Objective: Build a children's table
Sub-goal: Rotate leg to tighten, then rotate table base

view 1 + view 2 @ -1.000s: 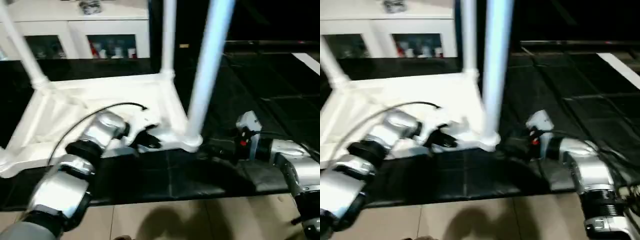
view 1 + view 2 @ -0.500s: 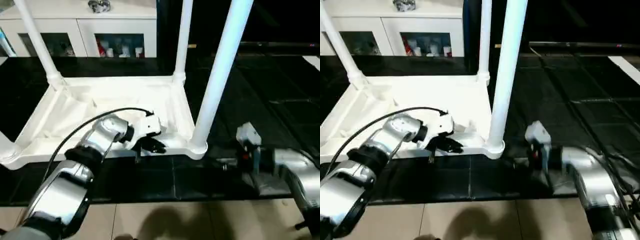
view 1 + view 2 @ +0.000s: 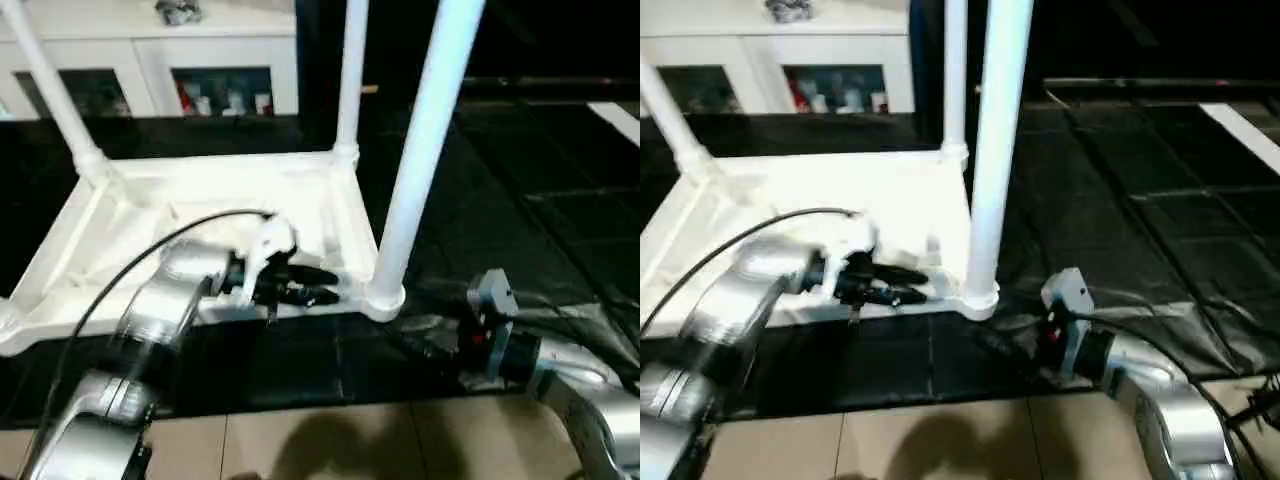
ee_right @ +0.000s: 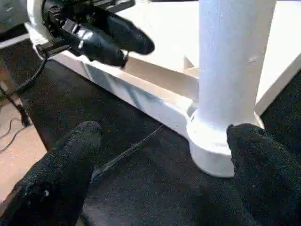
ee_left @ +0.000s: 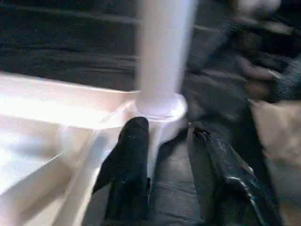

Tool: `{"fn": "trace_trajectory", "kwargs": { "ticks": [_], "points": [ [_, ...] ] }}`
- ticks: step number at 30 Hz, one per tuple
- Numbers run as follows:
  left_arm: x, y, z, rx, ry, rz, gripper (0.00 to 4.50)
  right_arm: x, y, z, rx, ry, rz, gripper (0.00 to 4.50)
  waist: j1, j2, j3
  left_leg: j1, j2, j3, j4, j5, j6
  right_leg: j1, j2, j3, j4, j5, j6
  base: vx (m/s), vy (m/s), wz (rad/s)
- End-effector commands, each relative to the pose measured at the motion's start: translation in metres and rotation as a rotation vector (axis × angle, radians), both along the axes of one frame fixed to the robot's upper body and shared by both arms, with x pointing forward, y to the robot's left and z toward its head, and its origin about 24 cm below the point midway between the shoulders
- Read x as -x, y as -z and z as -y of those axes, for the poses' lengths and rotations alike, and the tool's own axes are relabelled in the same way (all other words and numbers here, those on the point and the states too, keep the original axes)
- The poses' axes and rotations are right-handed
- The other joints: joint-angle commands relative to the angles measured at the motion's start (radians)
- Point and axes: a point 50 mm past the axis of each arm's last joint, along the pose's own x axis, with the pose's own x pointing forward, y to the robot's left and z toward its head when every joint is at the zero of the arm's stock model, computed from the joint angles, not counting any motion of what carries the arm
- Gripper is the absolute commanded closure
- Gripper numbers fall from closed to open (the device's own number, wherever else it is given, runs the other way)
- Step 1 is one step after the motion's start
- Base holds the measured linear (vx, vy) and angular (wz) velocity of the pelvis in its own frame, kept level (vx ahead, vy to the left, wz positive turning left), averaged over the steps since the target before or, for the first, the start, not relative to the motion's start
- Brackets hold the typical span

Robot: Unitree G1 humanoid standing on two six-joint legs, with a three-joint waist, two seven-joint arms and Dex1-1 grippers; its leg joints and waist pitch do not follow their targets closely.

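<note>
The white tabletop (image 3: pixel 200 190) lies upside down on the black mat, ribbed side up. Four white legs stand in its corner sockets: the near right leg (image 3: pixel 425 140), the far right leg (image 3: pixel 350 80), the far left leg (image 3: pixel 50 95) and the near left leg. My left gripper (image 3: pixel 318 287) reaches along the front rim (image 5: pixel 70 197), open, one finger (image 5: pixel 129 174) inside the rim and the other (image 5: pixel 221 179) over the mat, short of the near right socket (image 5: pixel 160 106). My right gripper (image 4: pixel 160 174) hovers low over the mat, open wide, facing that socket (image 4: pixel 221 141).
A white cabinet (image 3: pixel 150 55) with glass doors stands behind the mat. The black mat (image 3: pixel 530 200) stretches to the right. Tan floor (image 3: pixel 320 440) runs along the near edge. A black cable (image 3: pixel 130 270) loops over my left forearm.
My left gripper's fingers have spread apart at the front rim. The right gripper stays wide open near the socket. The head camera has shifted.
</note>
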Motion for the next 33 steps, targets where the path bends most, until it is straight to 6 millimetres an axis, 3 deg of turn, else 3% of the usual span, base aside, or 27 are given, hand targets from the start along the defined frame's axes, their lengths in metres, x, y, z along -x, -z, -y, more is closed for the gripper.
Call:
{"fn": "trace_trajectory", "kwargs": {
  "ticks": [1, 4, 5, 9, 11, 13, 16, 18, 20, 21, 22, 26, 28, 29, 30, 33],
  "points": [
    [0.000, -0.010, -0.006, 0.041, -0.129, 0.045, 2.74, 0.001, -0.001, -0.004, -0.014, 0.021, -0.009, 0.00, -0.006, -0.005, -0.056, 0.012, 0.026, -0.015, -0.074, -0.298, 0.031, 0.045, -0.061, 0.045, -0.087, -0.444, -0.131, 0.000, 0.000, 0.00],
    [0.013, -0.010, -0.011, 0.112, -0.302, 0.068, 2.41, 0.002, 0.002, -0.015, -0.042, 0.050, 0.004, 0.00, -0.008, -0.007, -0.054, 0.011, 0.035, -0.019, -0.077, -0.310, 0.022, 0.042, -0.066, 0.045, -0.088, -0.454, -0.126, 0.000, 0.000, 0.00],
    [0.018, -0.010, -0.012, 0.124, -0.323, 0.067, 2.38, 0.002, 0.003, -0.019, -0.048, 0.060, 0.005, 0.00, -0.011, -0.006, -0.052, 0.013, 0.030, -0.017, -0.076, -0.318, 0.026, 0.036, -0.060, 0.045, -0.094, -0.476, -0.114, 0.000, 0.000, 0.00],
    [0.044, -0.003, -0.023, 0.156, -0.410, 0.018, 2.07, 0.001, 0.008, -0.036, -0.059, 0.009, -0.039, 0.00, -0.018, -0.007, -0.049, 0.010, 0.029, -0.019, -0.078, -0.340, 0.022, 0.034, -0.058, 0.045, -0.096, -0.498, -0.092, 0.000, 0.000, 0.00],
    [0.054, 0.000, -0.028, 0.146, -0.400, -0.021, 1.99, 0.000, 0.009, -0.043, -0.066, -0.012, -0.049, 0.00, -0.023, -0.015, -0.046, 0.009, 0.026, -0.020, -0.080, -0.352, 0.024, 0.032, -0.057, 0.044, -0.101, -0.536, -0.075, 0.000, 0.000, 0.00],
    [0.066, 0.005, -0.035, 0.102, -0.385, -0.056, 1.87, -0.004, 0.009, -0.049, -0.063, -0.018, -0.036, 0.00, -0.029, -0.009, -0.044, 0.006, 0.026, -0.023, -0.083, -0.355, 0.021, 0.030, -0.056, 0.046, -0.099, -0.537, -0.069, 0.000, 0.000, 0.00],
    [0.081, 0.013, -0.045, 0.043, -0.380, -0.121, 1.57, -0.012, 0.010, -0.058, -0.060, -0.034, -0.020, 0.00, -0.029, -0.003, -0.045, 0.014, 0.027, -0.026, -0.083, -0.381, 0.005, 0.026, -0.054, 0.048, -0.096, -0.521, -0.075, 0.000, 0.000, 0.00],
    [0.089, 0.020, -0.052, -0.015, -0.406, -0.148, 1.42, -0.019, 0.012, -0.062, -0.043, -0.021, 0.000, 0.00, -0.035, -0.002, -0.043, 0.008, 0.026, -0.027, -0.087, -0.400, -0.001, 0.028, -0.054, 0.047, -0.095, -0.521, -0.079, 0.000, 0.000, 0.00],
    [0.092, 0.026, -0.059, -0.072, -0.438, -0.149, 1.20, -0.027, 0.014, -0.063, -0.019, 0.031, 0.016, 0.00, -0.038, 0.002, -0.042, 0.015, 0.025, -0.027, -0.086, -0.409, -0.009, 0.024, -0.052, 0.049, -0.097, -0.515, -0.079, 0.000, 0.000, 0.00],
    [0.095, 0.029, -0.063, -0.105, -0.460, -0.151, 1.16, -0.036, 0.013, -0.063, -0.013, 0.084, 0.033, 0.00, -0.033, 0.001, -0.044, 0.023, 0.027, -0.025, -0.085, -0.414, -0.012, 0.018, -0.051, 0.052, -0.097, -0.506, -0.082, 0.000, 0.000, 0.00],
    [0.095, 0.029, -0.063, -0.105, -0.460, -0.151, 1.15, -0.036, 0.013, -0.063, -0.013, 0.084, 0.033, 0.00, -0.034, 0.002, -0.043, 0.022, 0.026, -0.026, -0.086, -0.420, -0.013, 0.019, -0.051, 0.052, -0.095, -0.500, -0.088, 0.000, 0.000, 0.00],
    [0.102, 0.035, -0.069, -0.154, -0.470, -0.188, 0.77, -0.070, 0.011, -0.044, 0.019, 0.387, 0.073, 0.00, -0.040, 0.005, -0.046, 0.019, 0.024, -0.030, -0.089, -0.430, -0.031, 0.024, -0.052, 0.051, -0.086, -0.483, -0.104, 0.000, 0.000, 0.00],
    [0.102, 0.035, -0.069, -0.160, -0.470, -0.189, 0.72, -0.075, 0.011, -0.038, 0.029, 0.435, 0.083, 0.00, -0.031, 0.005, -0.043, 0.034, 0.025, -0.023, -0.085, -0.444, -0.035, 0.011, -0.048, 0.057, -0.091, -0.476, -0.101, 0.000, 0.000, 0.00],
    [0.102, 0.036, -0.069, -0.173, -0.477, -0.183, 0.51, -0.080, 0.010, -0.032, 0.039, 0.492, 0.101, 0.00, -0.032, 0.005, -0.041, 0.035, 0.024, -0.022, -0.085, -0.450, -0.036, 0.010, -0.048, 0.057, -0.092, -0.482, -0.102, 0.000, 0.000, 0.00],
    [0.099, 0.039, -0.070, -0.202, -0.500, -0.165, 0.51, -0.088, 0.008, -0.019, 0.039, 0.601, 0.121, 0.00, -0.032, 0.006, -0.043, 0.030, 0.023, -0.024, -0.087, -0.446, -0.038, 0.018, -0.049, 0.056, -0.089, -0.478, -0.100, 0.000, 0.000, 0.00],
    [0.094, 0.040, -0.071, -0.215, -0.543, -0.141, 0.34, -0.092, 0.009, -0.005, 0.054, 0.679, 0.113, 0.00, -0.031, 0.005, -0.049, 0.024, 0.020, -0.024, -0.086, -0.409, -0.036, 0.027, -0.047, 0.056, -0.083, -0.431, -0.095, 0.000, 0.000, 0.00]
  ]
}}
